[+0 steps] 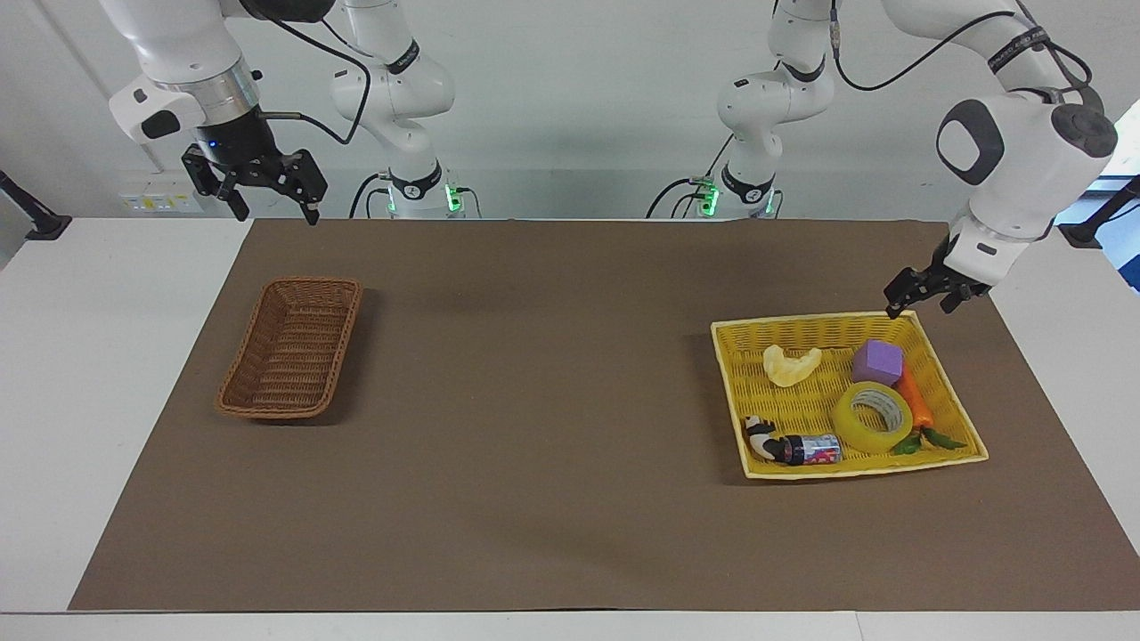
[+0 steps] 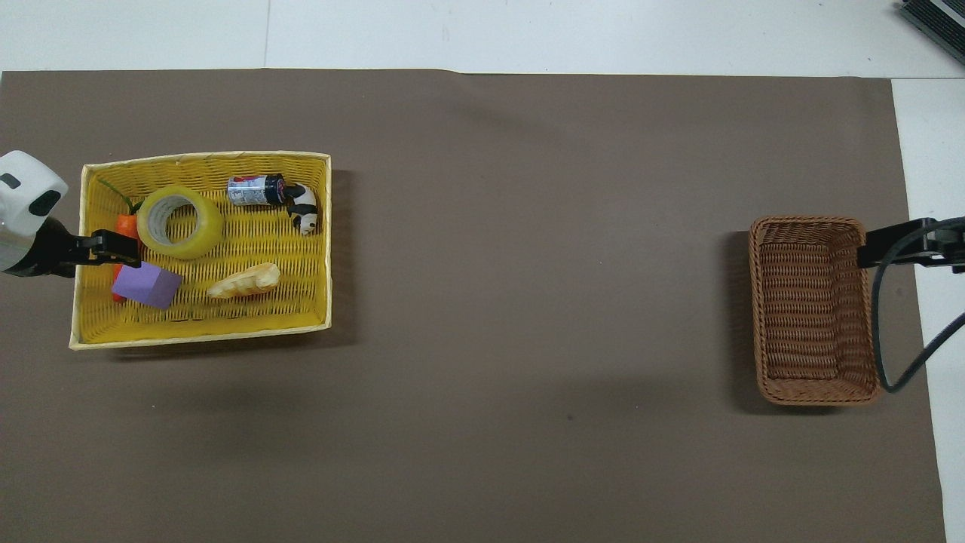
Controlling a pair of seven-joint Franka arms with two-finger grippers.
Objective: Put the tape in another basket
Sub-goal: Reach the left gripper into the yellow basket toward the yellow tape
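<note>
Facing view
My left pincer: up in the air over the corner of the yellow basket that lies toward my own end; I cannot tell how it is set.
My right pincer: hanging high over the robots' edge of the surface, fingers spread, nothing in them; this arm waits.
Tape: lying flat in the yellow basket, at the left arm's end of the surface, touching the carrot beside it.
Purple block: in the same basket, just nearer to me than the tape.
Basket: brown wicker, at the right arm's end, well apart from the yellow one, nothing in it.

Overhead view
My left pincer: reaching in over the yellow basket rim, covering part of the carrot, above the purple block and just beside the tape.
Tape: ring hole facing up, apart from my fingers.
Small can: on its side, with a black-and-white figure at its end.
Pale shell-like piece: nearer to me than the tape.
Basket: my right pincer shows at its edge.
</note>
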